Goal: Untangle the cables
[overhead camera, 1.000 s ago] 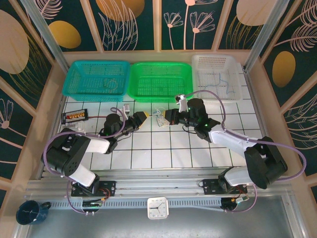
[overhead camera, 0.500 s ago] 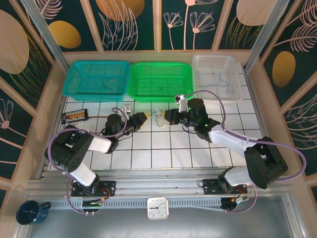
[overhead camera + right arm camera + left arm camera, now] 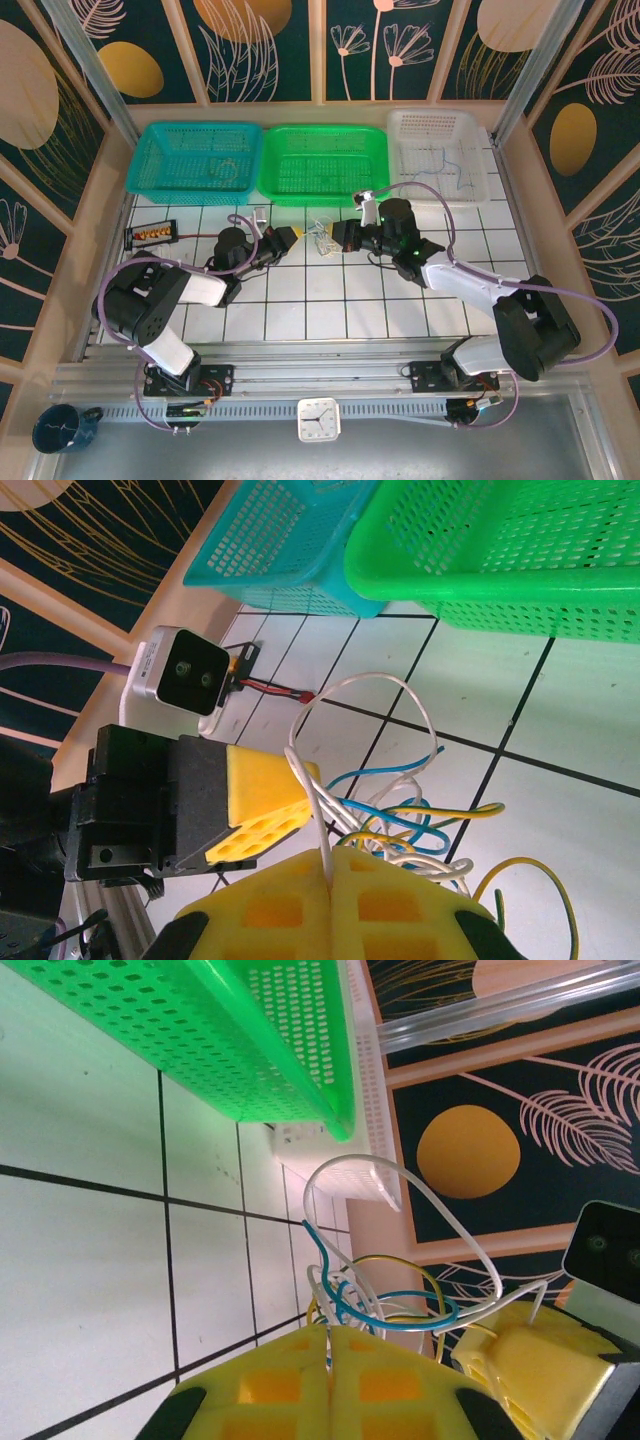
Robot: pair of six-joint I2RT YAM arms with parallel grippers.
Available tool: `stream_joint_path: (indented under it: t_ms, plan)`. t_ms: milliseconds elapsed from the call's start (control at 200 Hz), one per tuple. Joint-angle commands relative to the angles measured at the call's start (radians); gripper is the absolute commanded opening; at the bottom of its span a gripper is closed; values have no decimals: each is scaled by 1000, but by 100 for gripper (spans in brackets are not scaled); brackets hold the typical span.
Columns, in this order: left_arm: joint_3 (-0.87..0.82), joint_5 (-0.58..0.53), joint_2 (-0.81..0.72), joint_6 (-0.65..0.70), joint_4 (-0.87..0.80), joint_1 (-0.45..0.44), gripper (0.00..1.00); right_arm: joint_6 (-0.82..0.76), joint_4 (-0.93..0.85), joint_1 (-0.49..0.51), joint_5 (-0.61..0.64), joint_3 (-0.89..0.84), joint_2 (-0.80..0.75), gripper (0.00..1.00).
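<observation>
- Top view: the cables (image 3: pixel 318 236) form a small loose clump over the white-tiled desk (image 3: pixel 330 300), near the front of the green basket (image 3: pixel 322 163). The left tool (image 3: pixel 292 238) meets the clump from the left and the right tool (image 3: pixel 338 236) from the right, so the clump sits between the two tips. I cannot tell whether it rests on the tiles.
- Left wrist view: the left tool (image 3: pixel 330 1345) has its yellow pads pressed together, pinching strands of the cables (image 3: pixel 385 1305) at the seam. Blue, yellow and white loops rise from the pads. A white strand runs across to the yellow pad of the right tool (image 3: pixel 525 1365) just beside them. The green basket (image 3: pixel 250 1030) lies beyond.
- Right wrist view: the right tool (image 3: pixel 328 865) is also pressed together, pinching a white strand at the seam. The rest of the cables (image 3: pixel 400 820) loops just past its tips. The left tool (image 3: pixel 262 802) sits close on the left, its pad tip at the white loop. The teal basket (image 3: pixel 290 540) and the green basket (image 3: pixel 500 550) stand behind.
</observation>
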Motion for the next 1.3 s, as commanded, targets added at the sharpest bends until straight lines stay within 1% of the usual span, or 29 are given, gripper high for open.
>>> stream_joint_path:
  t_ms: [0, 150, 335, 490, 596, 736, 806, 841, 921, 1066, 1196, 1296]
  plan:
    - [2, 8, -28, 4, 54, -4, 0, 10, 38, -15, 16, -35, 12, 0]
    - [32, 8, -122, 13, -16, -4, 0, 38, 108, -44, 40, -92, 86, 0]
    - [122, 19, -251, 34, -151, -4, 0, 76, 201, -55, 23, -117, 183, 0]
    - [191, 21, -313, 35, -202, -4, 0, 81, 213, -54, 13, -111, 223, 0]
    - [228, 22, -333, 39, -225, -4, 0, 71, 186, -54, 7, -102, 217, 0]
    - [258, 26, -342, 52, -258, -4, 0, 38, 114, -52, 25, -93, 160, 28]
    - [260, 24, -342, 57, -267, -4, 0, 20, 70, -46, 42, -86, 116, 39]
    - [261, 24, -342, 57, -267, -4, 0, 12, 50, -43, 50, -84, 94, 42]
    - [260, 26, -338, 54, -265, -4, 0, -4, 6, -40, 70, -79, 39, 48]
    - [259, 26, -336, 51, -263, -4, 0, -22, -51, -29, 102, -70, -55, 55]
    - [264, 28, -338, 49, -264, -4, 0, -43, -65, 0, 117, -41, -113, 58]
    - [265, 31, -340, 48, -267, -4, 0, -69, -38, 38, 127, -7, -124, 59]
